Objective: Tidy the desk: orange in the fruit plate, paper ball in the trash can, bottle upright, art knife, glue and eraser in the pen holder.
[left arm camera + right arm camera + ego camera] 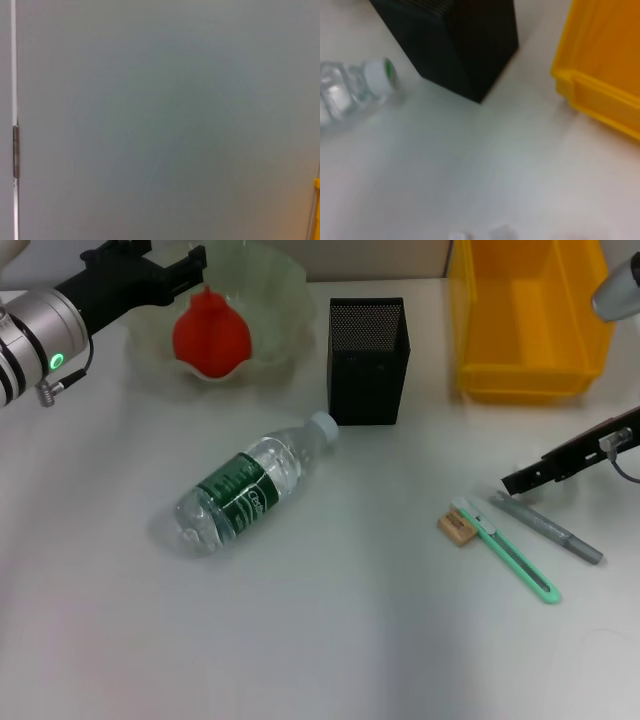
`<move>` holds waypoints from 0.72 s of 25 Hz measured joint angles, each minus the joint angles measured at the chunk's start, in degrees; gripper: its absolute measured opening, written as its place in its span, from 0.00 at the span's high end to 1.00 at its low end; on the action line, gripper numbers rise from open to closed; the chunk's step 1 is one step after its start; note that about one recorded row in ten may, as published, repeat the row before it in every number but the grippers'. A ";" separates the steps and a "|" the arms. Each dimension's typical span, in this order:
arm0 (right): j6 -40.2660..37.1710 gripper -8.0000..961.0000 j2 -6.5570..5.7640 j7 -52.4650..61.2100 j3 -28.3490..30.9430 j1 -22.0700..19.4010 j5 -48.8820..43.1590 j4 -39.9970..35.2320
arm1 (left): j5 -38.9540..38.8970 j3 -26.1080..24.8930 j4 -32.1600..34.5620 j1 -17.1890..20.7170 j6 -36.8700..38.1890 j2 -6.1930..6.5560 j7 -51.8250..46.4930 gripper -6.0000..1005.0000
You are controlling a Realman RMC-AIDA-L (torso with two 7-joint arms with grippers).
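A: Two tools were out. The left tool (190, 268) hung over the pale green ruffled fruit plate (275, 300), where the orange-red fruit (210, 332) lay; whether it gripped I cannot tell.

B: The right?

A: The right tool (530, 475) hovered, grip unclear, near the grey glue pen (555, 530), green art knife (515, 558) and tan eraser (456, 527). The clear plastic bottle (245, 490) lay flat beside the black mesh pen holder (367, 360). Next, likely, stationery pickup.

A plain white desk (330, 640) fills almost the whole head view under soft, even light. A beige wall (380, 258) shows as a narrow strip along the upper edge
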 joint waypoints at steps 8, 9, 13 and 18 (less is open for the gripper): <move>0.04 0.27 -0.04 1.78 0.50 0.24 -0.97 -0.12 | -1.59 0.52 -0.17 0.24 0.20 -0.04 0.25 0.25; 0.04 0.28 -0.04 1.81 0.55 0.22 -0.91 -0.24 | -1.59 0.52 -0.20 0.24 0.24 -0.05 0.25 0.25; -0.43 0.44 -0.11 2.38 0.97 -0.12 -0.84 -0.96 | -1.62 0.75 -0.31 0.52 0.45 -0.07 0.00 0.26; -4.00 0.53 -0.04 3.68 5.30 -3.56 1.23 -10.46 | -1.61 2.01 -0.02 1.07 0.94 -0.01 -1.70 0.26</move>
